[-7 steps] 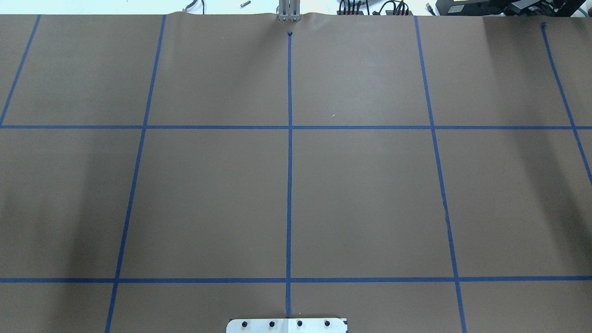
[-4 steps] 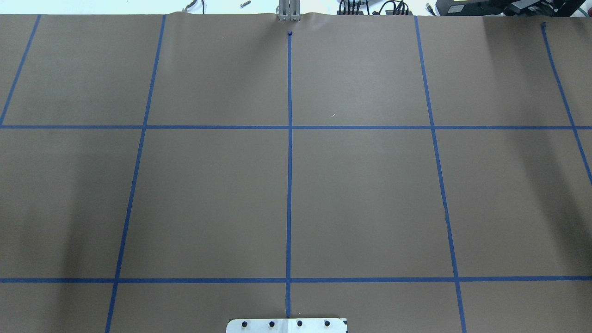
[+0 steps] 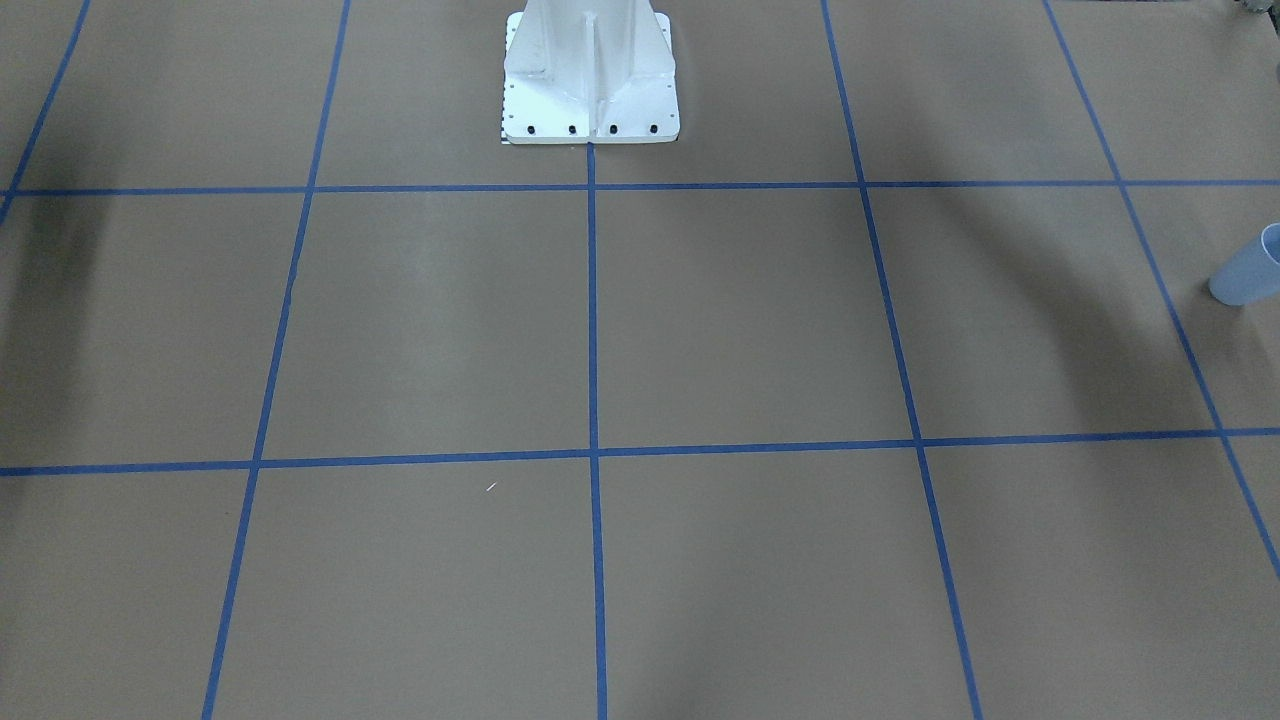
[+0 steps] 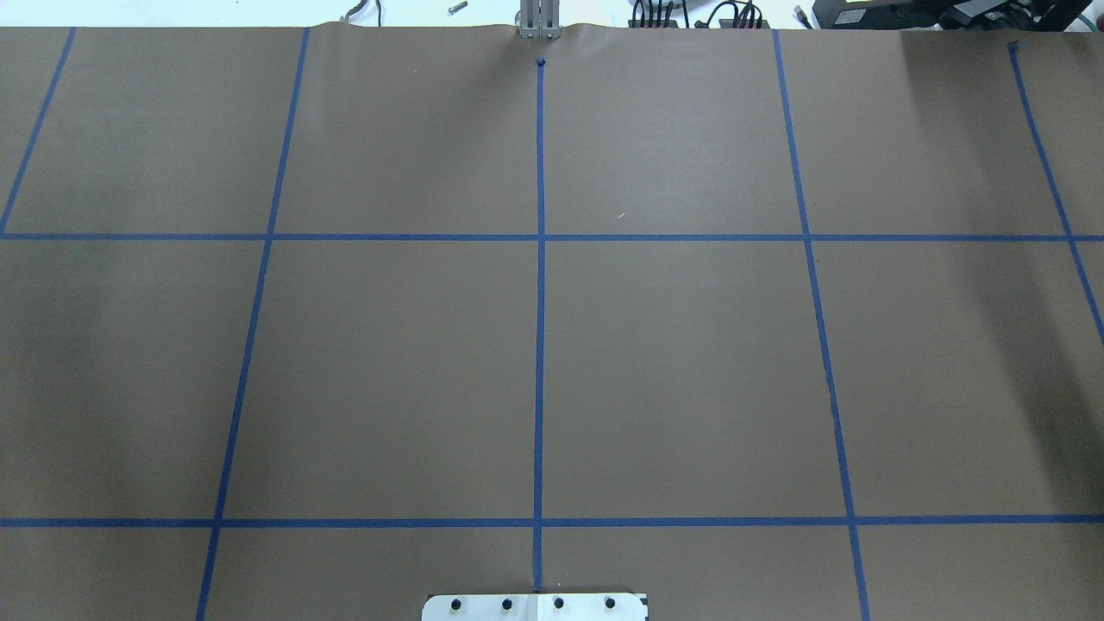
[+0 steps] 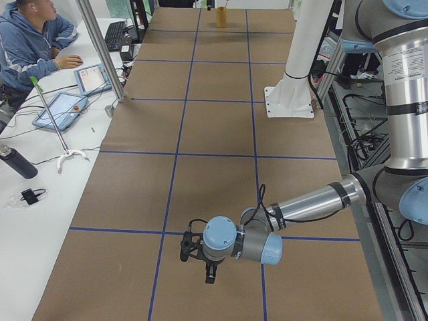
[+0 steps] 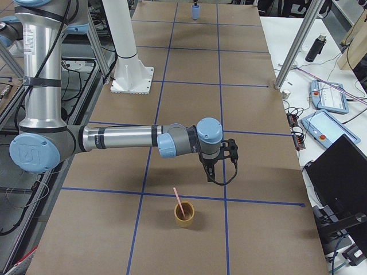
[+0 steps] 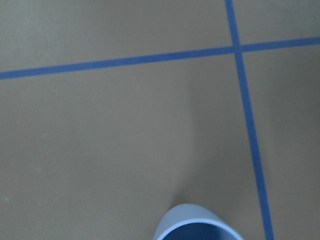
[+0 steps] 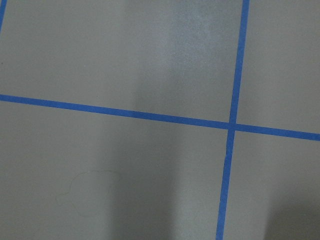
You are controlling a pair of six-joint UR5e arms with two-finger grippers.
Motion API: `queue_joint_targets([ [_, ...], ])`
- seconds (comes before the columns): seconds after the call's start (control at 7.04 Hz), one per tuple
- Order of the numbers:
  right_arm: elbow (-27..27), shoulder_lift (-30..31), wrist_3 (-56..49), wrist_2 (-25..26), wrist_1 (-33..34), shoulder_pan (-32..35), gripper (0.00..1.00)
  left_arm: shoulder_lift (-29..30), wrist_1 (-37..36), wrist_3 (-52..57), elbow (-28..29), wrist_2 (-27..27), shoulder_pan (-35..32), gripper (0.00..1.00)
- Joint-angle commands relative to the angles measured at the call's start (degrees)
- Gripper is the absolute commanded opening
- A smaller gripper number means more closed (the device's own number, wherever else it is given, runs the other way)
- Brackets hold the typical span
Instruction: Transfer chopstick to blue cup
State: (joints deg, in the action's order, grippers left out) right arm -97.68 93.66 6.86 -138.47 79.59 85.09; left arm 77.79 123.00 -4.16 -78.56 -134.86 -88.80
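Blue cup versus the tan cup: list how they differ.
Colour: the blue cup is pale blue, the tan cup mustard-tan. Contents: the tan cup holds the leaning chopstick; none shows in the blue cup. Place: the tan cup stands at the robot-right end of the table, the blue cup at its left end. Both are plain, handleless.

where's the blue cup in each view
Front-facing: blue cup at the right edge, cut off.
Overhead: not in it.
Exterior left: not seen.
Exterior right: cup small at top centre, far end.
Left wrist: rim at the bottom edge.
Right wrist: not in it.
Landmark: white robot base, in all four exterior views.
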Motion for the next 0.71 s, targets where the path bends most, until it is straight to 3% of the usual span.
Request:
queue_joint_targets([
  [0.0,0.1,0.0,0.1,-1.5,-0.1,0.0,1.00,-1.3,0.0,0.1,0.5,-0.1,0.0,0.98],
  [0.28,0.9,0.0,0.1,-1.5,0.0,0.0,1.00,-0.4,-0.2,-0.3,0.8,-0.1,0.1,0.97],
  [0.57,1.5,0.0,0.1,-1.5,0.0,0.0,1.00,0.6,-0.4,-0.3,1.6,-0.1,0.1,0.89],
])
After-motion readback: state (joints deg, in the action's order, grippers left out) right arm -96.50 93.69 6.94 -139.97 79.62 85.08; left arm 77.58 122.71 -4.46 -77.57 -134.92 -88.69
